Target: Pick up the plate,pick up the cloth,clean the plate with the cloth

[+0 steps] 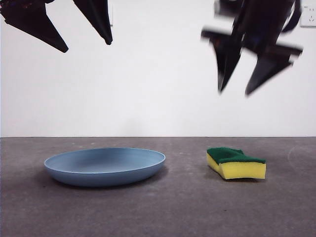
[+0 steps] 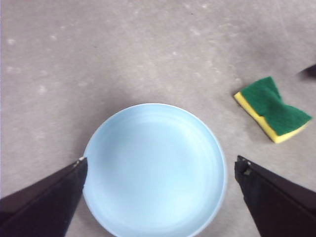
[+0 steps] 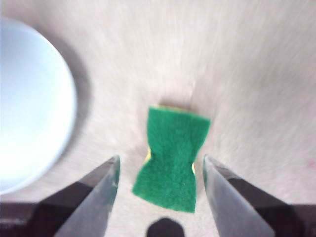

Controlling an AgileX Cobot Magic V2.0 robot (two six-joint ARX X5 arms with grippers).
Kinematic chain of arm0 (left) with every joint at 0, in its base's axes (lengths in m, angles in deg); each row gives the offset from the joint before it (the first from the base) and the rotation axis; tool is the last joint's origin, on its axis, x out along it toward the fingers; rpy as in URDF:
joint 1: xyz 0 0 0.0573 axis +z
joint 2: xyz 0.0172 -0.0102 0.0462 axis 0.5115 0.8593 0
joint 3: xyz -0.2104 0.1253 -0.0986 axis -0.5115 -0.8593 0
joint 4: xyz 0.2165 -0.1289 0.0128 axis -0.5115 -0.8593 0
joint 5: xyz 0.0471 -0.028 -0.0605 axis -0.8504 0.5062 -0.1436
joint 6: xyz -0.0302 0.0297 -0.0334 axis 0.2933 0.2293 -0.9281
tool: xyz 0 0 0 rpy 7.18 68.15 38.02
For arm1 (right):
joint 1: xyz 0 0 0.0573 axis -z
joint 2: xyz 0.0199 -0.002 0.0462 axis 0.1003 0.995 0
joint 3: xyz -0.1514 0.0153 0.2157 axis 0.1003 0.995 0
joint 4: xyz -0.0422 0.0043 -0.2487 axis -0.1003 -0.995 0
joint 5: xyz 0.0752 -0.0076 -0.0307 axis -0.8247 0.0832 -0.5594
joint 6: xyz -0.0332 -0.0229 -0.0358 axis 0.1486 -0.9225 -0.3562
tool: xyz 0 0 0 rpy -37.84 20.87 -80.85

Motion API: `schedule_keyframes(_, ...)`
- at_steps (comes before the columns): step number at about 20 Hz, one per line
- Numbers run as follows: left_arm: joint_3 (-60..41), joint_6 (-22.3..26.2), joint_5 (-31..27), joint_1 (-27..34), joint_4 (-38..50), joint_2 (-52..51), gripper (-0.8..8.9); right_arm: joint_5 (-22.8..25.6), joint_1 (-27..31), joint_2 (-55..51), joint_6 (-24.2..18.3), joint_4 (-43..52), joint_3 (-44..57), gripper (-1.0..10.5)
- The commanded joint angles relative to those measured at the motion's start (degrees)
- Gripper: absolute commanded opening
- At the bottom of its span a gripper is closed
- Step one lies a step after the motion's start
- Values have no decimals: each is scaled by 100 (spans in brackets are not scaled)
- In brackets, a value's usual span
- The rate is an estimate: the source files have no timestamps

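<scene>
The light blue plate (image 1: 104, 165) lies flat on the grey table, left of centre; it also shows in the left wrist view (image 2: 154, 170) and at the edge of the right wrist view (image 3: 29, 103). The cloth (image 1: 236, 162), a yellow sponge with a green top, rests to its right (image 2: 272, 108) (image 3: 172, 157). My left gripper (image 1: 86, 42) (image 2: 160, 170) hangs open high above the plate, holding nothing. My right gripper (image 1: 236, 91) (image 3: 160, 168) is open above the cloth, its jaws to either side of it and apart from it.
A plain white wall stands behind the grey table (image 1: 177, 207). A wall socket (image 1: 308, 17) shows at the top right corner.
</scene>
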Motion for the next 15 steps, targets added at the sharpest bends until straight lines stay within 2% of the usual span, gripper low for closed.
schedule_keyframes(1, 7, 85, -245, -7, -26, 9, 310, -4, -9, -555, 33, -4, 33, 252)
schedule_keyframes(3, 7, 273, -212, -11, -55, 9, -21, 0, -31, -1097, -140, -26, 35, 3)
schedule_keyframes(8, 4, 352, -162, -85, -240, -87, -7, 92, -271, -1921, -435, -90, 203, -11)
schedule_keyframes(10, 0, 507, -151, -173, -273, -332, -8, 378, -455, -2256, -505, 24, 525, -11)
schedule_keyframes(15, -424, 868, -160, -387, -52, -1263, -8, 636, -745, -3423, -501, 1429, 2256, -11)
